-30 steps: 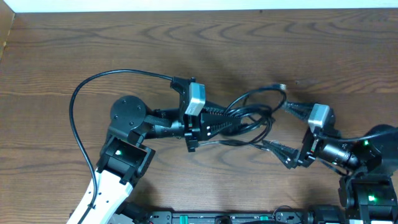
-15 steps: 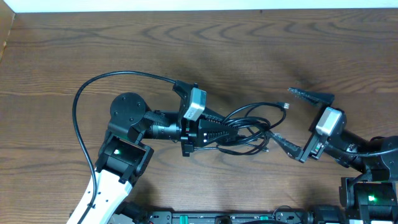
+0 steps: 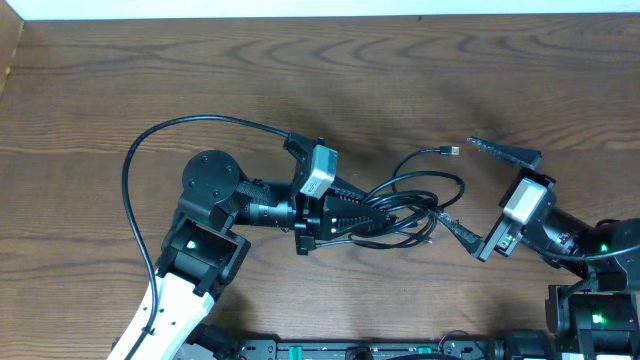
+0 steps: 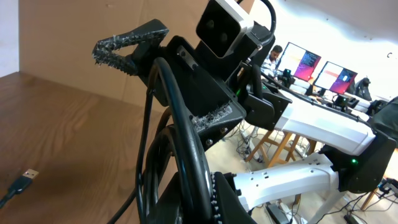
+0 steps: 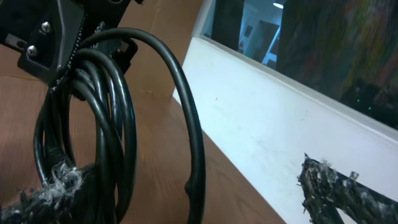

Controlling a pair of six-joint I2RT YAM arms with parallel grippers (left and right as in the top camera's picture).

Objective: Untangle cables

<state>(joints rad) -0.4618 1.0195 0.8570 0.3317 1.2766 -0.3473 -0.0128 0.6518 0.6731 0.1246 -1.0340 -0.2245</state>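
Note:
The cables (image 3: pixel 415 200) are a tangle of thin black loops at the table's middle, with one plug end (image 3: pixel 452 151) sticking out toward the back right. My left gripper (image 3: pixel 365 212) is shut on the left side of the bundle and holds it. My right gripper (image 3: pixel 480 190) is wide open just right of the loops, one finger behind them and one in front, gripping nothing. In the left wrist view the cables (image 4: pixel 180 137) rise from my jaws, and a plug (image 4: pixel 25 176) hangs above the wood. In the right wrist view the loops (image 5: pixel 112 93) hang between my open fingers.
The left arm's thicker black wire (image 3: pixel 180 130) arcs over the table at the left. A white wall edge (image 3: pixel 320 10) runs along the back. Bare wooden table (image 3: pixel 300 80) lies behind the arms.
My right gripper has risen a little and stands wider open. My left gripper has shifted slightly toward the front with the cables; the plug end swung outward.

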